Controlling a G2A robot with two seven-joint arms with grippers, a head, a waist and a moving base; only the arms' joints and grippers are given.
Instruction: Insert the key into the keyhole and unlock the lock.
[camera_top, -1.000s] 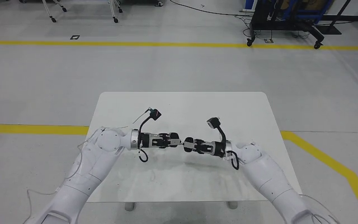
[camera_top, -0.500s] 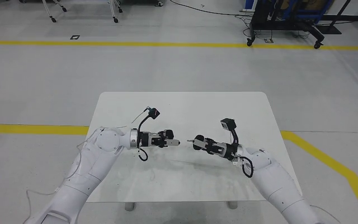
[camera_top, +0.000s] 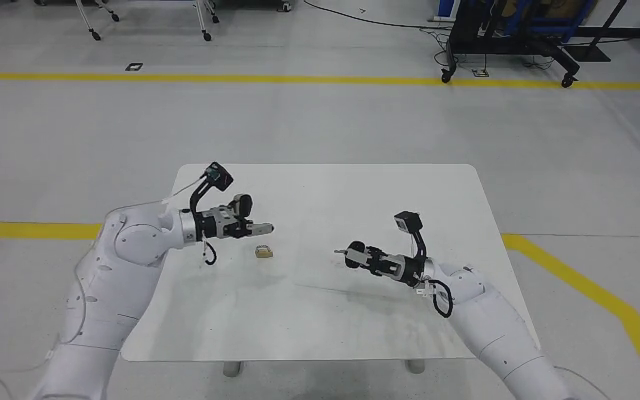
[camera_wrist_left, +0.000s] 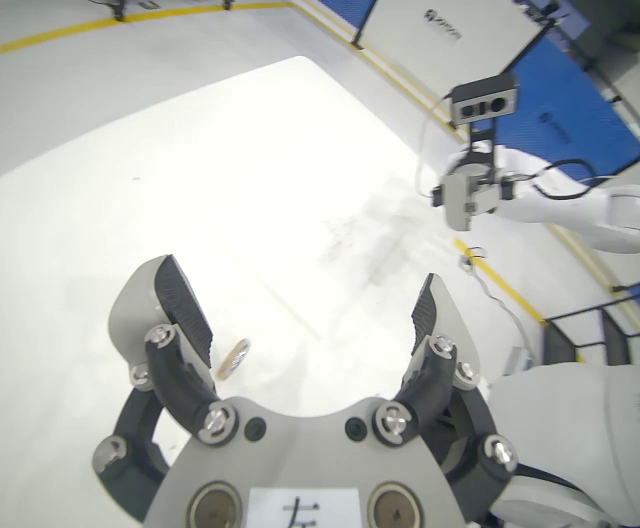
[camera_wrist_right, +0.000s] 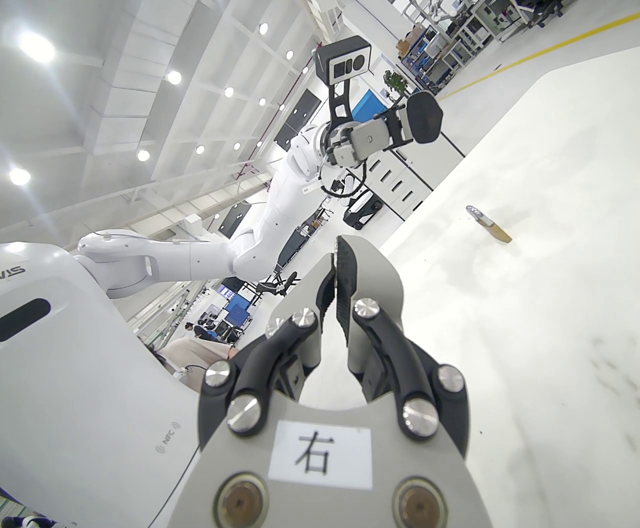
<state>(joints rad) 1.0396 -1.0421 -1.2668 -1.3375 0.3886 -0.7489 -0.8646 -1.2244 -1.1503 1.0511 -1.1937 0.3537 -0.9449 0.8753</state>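
Note:
A small brass padlock (camera_top: 263, 252) lies on the white table (camera_top: 400, 190), its silver shackle lying flat (camera_wrist_right: 489, 226). My left gripper (camera_top: 262, 229) hovers just behind and above it, open, with nothing between its ribbed pads (camera_wrist_left: 182, 305); the padlock (camera_wrist_left: 234, 359) shows on the table below one finger. My right gripper (camera_top: 345, 253) stays off to the right above the table's middle, fingers pressed together (camera_wrist_right: 337, 245). A thin sliver that looks like the key sticks out of its tip in the top view; the pads hide the rest.
The tabletop around the padlock is bare, with grey scuff marks (camera_wrist_left: 370, 250) between the two arms. The table's far edge (camera_top: 330, 166) and a yellow floor line (camera_top: 300, 78) lie beyond.
The two grippers were joined at the table's middle, then drew apart. The left arm swung back to the left and let go of the padlock, which now lies on the table.

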